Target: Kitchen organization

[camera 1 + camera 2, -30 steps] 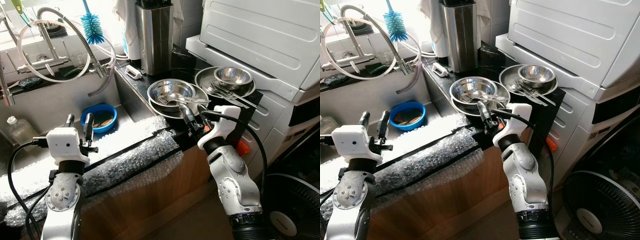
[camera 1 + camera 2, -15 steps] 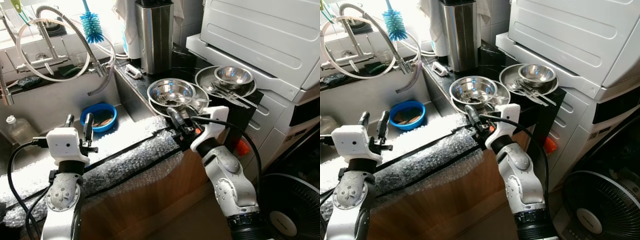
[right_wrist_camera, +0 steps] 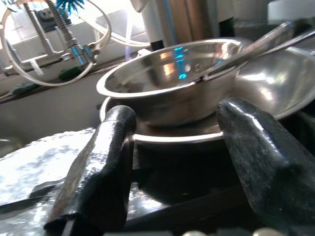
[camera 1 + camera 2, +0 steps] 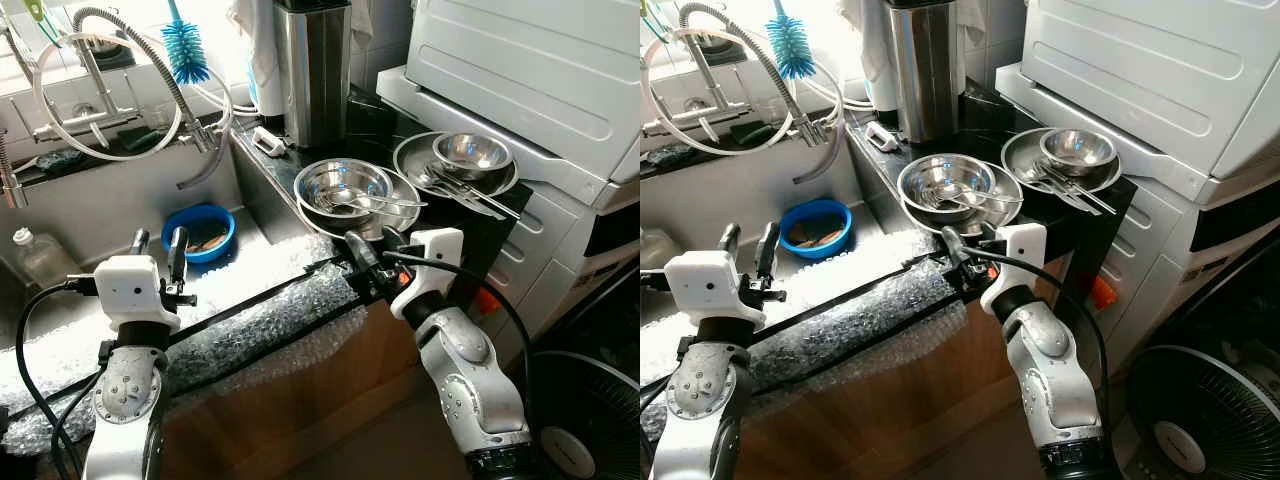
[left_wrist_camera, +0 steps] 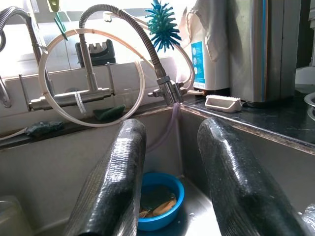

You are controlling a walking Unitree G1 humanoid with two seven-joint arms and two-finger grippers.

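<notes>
The right gripper [image 4: 366, 251] (fingers spread, empty) has pulled back slightly toward the counter edge, facing the bowl [image 4: 343, 184] stacked on plates; left gripper [image 4: 158, 243] hovers open over the sink [image 4: 120, 215].

- Both head eyes look forward and down over the steel sink [image 4: 120, 215] and black counter [image 4: 330, 130], sharing it.
- Left wrist camera faces the coiled faucet [image 5: 98, 73].
- Right wrist camera sits close to the stacked steel bowls [image 3: 177, 78].
</notes>
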